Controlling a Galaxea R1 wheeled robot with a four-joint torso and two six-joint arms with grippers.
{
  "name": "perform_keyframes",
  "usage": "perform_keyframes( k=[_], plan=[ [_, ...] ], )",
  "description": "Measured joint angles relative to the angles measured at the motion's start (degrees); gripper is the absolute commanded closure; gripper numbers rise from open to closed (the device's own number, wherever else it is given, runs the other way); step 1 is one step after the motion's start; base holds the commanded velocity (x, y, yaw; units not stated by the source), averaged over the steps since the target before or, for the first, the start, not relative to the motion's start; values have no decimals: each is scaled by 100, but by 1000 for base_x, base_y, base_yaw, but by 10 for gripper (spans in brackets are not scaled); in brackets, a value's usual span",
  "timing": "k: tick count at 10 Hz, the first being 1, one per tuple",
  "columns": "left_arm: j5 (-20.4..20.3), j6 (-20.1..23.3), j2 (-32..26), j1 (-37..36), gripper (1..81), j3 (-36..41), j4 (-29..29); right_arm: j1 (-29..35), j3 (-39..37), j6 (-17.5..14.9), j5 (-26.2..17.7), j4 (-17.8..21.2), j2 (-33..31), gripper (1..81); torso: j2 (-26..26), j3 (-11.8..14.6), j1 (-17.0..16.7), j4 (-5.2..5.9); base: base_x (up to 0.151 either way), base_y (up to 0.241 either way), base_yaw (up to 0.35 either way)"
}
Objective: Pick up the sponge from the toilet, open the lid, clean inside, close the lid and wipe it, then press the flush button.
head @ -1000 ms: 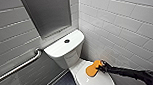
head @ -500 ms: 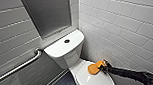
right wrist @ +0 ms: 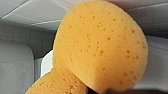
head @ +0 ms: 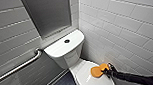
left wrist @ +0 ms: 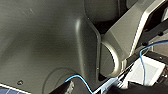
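The right gripper (head: pixel 108 70) fingers clamp one end of the sponge (head: pixel 97 71), which is held above the closed lid (head: pixel 85 81) near its right edge. The tiled wall (head: pixel 122 36) stands close beside, with open floor (head: pixel 65 82) to the left.

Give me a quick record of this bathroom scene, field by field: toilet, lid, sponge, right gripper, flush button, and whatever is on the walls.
toilet: white, set in a corner
lid: closed over the bowl
sponge: orange, held above the lid
right gripper: at the sponge's edge, seemingly gripping it
flush button: dark, round, centre of the tank cover, nothing touching it
grab bar: metal, on the wall left of the toilet
niche: grey recess above the tank cover
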Motion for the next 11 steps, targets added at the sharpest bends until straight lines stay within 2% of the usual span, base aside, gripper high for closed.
perform_keyframes(
  k=[7, 11],
  plan=[
    [-9, 2, 46, 0, 10, 0, 0, -1047, 1910, 105, 857, 4, -1665, 811, -4, 0, 0, 0, 0, 0, 0],
    [-9, 24, 69, -2, 10, 5, 0, -2025, 2497, 102, 1429, 6, -2395, 811, -6, 0, 0, 0, 0, 0, 0]
  ],
)
